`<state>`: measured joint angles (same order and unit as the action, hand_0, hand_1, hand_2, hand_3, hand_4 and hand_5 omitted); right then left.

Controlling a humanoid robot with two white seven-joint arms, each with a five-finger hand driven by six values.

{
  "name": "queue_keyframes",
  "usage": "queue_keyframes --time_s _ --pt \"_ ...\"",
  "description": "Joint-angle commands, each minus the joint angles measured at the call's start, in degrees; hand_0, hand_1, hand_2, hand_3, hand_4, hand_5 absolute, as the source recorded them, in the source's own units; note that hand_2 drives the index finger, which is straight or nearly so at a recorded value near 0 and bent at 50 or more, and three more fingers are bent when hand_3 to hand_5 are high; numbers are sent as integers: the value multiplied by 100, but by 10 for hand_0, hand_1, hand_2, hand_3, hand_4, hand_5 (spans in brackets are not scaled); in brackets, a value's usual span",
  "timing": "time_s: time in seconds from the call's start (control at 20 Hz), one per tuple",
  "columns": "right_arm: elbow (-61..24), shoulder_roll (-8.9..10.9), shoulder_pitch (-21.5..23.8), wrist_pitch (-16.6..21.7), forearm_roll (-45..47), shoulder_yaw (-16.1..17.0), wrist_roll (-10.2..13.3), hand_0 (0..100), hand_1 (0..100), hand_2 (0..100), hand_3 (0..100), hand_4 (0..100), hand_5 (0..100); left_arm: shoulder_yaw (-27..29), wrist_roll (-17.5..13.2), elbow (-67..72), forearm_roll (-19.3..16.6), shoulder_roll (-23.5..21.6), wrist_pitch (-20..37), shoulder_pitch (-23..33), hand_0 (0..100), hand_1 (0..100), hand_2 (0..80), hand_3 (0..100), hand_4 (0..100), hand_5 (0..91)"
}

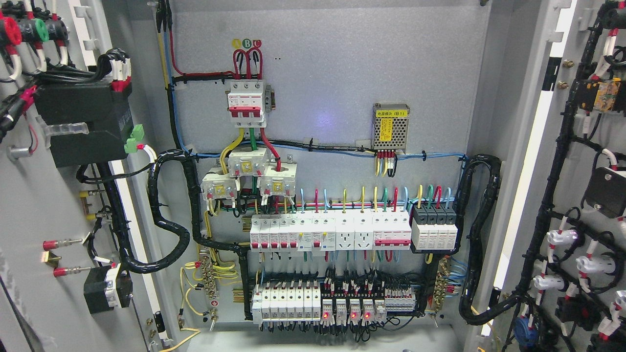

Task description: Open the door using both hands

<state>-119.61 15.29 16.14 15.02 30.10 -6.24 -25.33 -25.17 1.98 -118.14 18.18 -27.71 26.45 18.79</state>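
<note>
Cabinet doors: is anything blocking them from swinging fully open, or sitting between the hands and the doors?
Nothing visible blocks them. The left door and right door are already swung wide, exposing the cabinet interior. Neither hand is in view.

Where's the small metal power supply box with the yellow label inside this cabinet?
In the head view, the power supply is mounted on the grey back panel, upper right of centre, right of the three-pole main breaker and above the row of white breakers.
</note>
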Motion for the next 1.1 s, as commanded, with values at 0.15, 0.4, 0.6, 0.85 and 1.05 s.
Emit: queue_keyframes --time_s 0.15,0.4,0.6,0.85,1.05 --pt "-9 -9 179 658 5 325 11 191 0 0 0 0 0 661 5 -113 1 758 71 -68 0 0 0 0 0 0" --pt "-9 -44 188 994 22 492 19 191 0 0 0 0 0 925 13 -113 19 820 220 -68 0 0 0 0 0 0" --pt "-9 -61 249 1003 40 720 19 191 0 0 0 0 0 961 13 -113 19 820 387 -68 0 0 0 0 0 0" --pt "-9 -88 249 1003 48 905 19 191 0 0 0 0 0 1171 13 -113 36 794 396 -77 0 0 0 0 0 0" --pt "-9 -149 258 994 66 984 19 191 0 0 0 0 0 1242 22 -113 54 759 396 -25 0 0 0 0 0 0"
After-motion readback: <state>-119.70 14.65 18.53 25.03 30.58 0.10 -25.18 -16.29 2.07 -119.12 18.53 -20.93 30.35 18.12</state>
